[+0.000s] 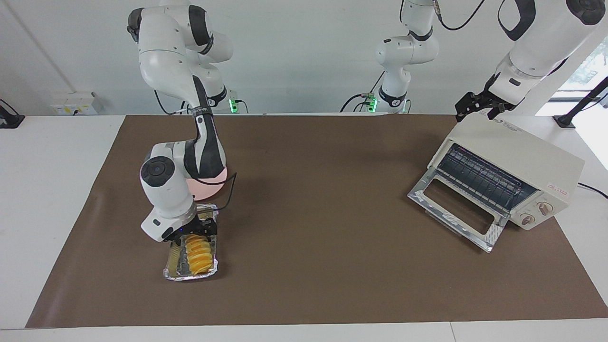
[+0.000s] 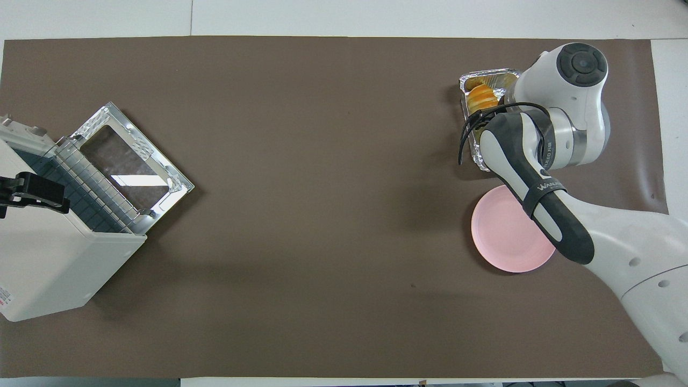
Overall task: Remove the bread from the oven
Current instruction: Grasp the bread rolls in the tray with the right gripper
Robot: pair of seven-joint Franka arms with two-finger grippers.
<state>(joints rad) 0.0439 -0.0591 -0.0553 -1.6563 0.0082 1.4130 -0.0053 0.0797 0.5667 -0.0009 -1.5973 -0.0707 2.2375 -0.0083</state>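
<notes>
The bread [image 1: 199, 254], a golden ridged loaf, lies in a crinkled foil tray [image 1: 175, 266] on the brown mat toward the right arm's end. My right gripper [image 1: 194, 233] is down at the tray, over the end of the bread nearer the robots. In the overhead view the bread [image 2: 482, 97] shows in the tray [image 2: 486, 75], half covered by the right arm. The cream oven [image 1: 517, 161] stands at the left arm's end with its glass door [image 1: 456, 209] folded down and its rack bare. My left gripper [image 1: 475, 107] is at the oven's top back edge.
A round pink plate [image 2: 500, 236] lies on the mat beside the tray, nearer the robots, partly under the right arm. The oven [image 2: 54, 269] and its open door [image 2: 129, 161] take up the left arm's end. The left arm's base stands at the back.
</notes>
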